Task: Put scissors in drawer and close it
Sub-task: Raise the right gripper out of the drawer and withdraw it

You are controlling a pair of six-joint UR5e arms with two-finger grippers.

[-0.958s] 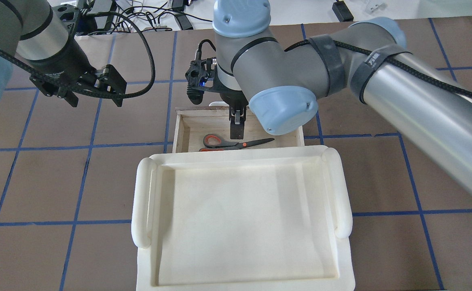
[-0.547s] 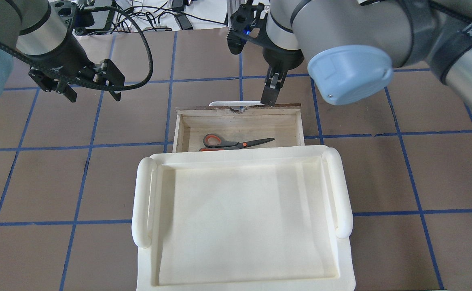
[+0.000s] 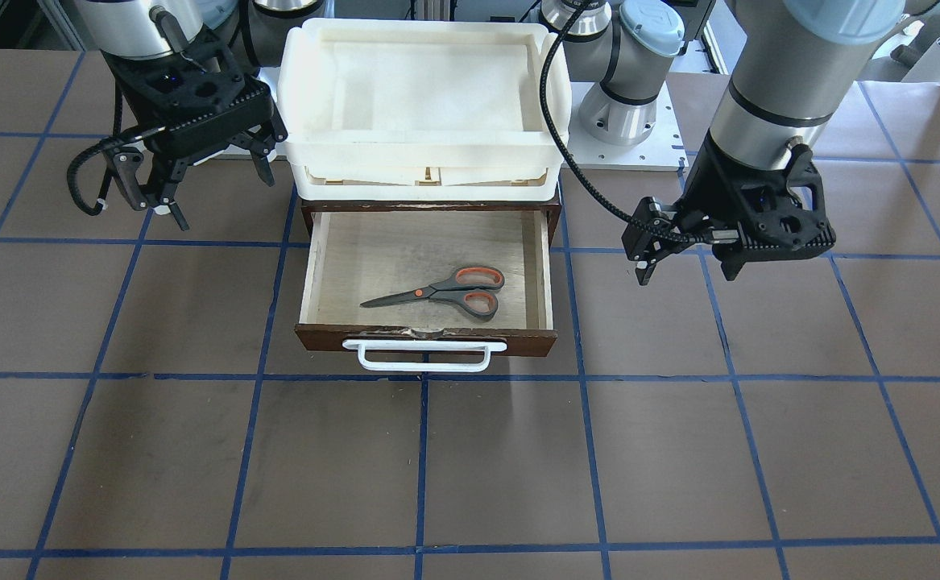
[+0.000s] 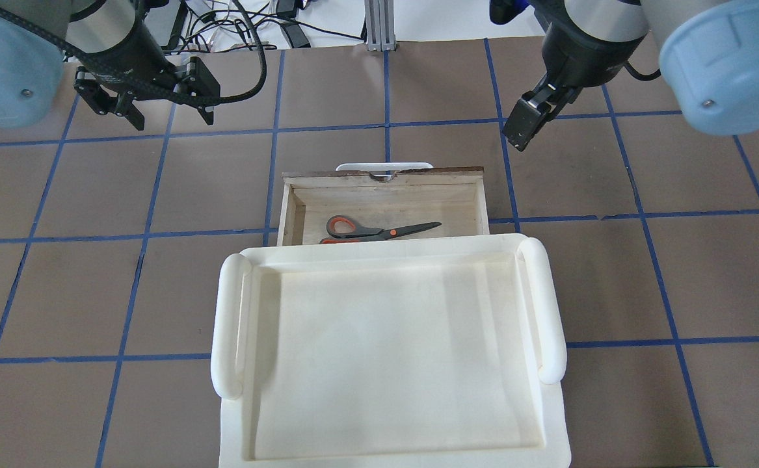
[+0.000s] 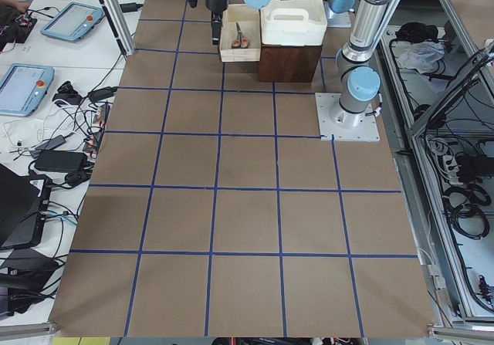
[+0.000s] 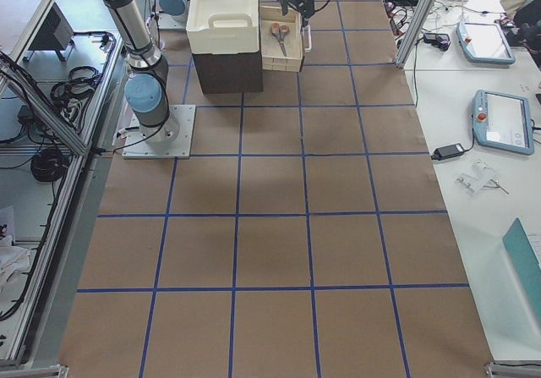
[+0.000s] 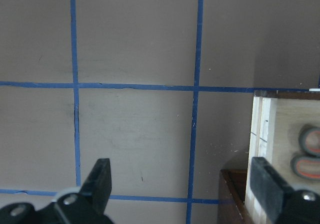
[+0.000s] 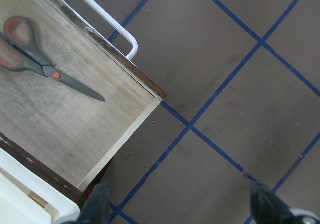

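The scissors (image 3: 437, 294) lie flat inside the open drawer (image 3: 308, 278), blades toward the robot's right; they also show in the overhead view (image 4: 379, 231) and the right wrist view (image 8: 45, 66). The drawer's white handle (image 3: 425, 354) faces away from the robot. My right gripper (image 4: 523, 127) is open and empty, above the table beyond the drawer's front right corner; the right wrist view (image 8: 181, 209) shows its wide gap. My left gripper (image 4: 172, 120) is open and empty over bare table left of the drawer (image 7: 260, 134).
A white plastic tray (image 4: 229, 325) sits on top of the dark brown cabinet, right behind the open drawer; it shows in the front view too (image 3: 421, 145). The brown table surface has blue tape grid lines. Cables lie past the far table edge.
My right gripper has risen out of the drawer and moved away to the far right, past the drawer front. The scissors stay in the drawer. My left gripper has drifted slightly farther away.
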